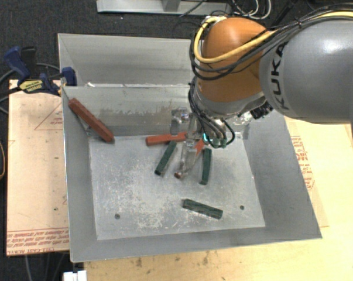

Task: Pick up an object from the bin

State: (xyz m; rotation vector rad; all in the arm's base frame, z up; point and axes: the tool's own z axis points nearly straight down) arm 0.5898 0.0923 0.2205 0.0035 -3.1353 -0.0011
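I have the gripper [189, 157] down near the floor of the bin [135, 206], at centre frame, in a small cluster: a red stick [163, 139] to its upper left, a dark green stick [165, 158] just left, a second green stick [205, 166] just right. I cannot tell whether the jaws are open or closed. Everything looks to be lying on the floor, so I judge the grasp and lift are yet to be done

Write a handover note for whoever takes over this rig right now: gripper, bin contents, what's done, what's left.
Gripper: low over the middle of the bin, between the left green stick and the right green stick, just in front of the red stick; grip state unclear.
Elsewhere: front green stick lies alone; brown stick leans in the back-left corner.
Done: nothing lifted out.
Left: grasp one stick, lift it.
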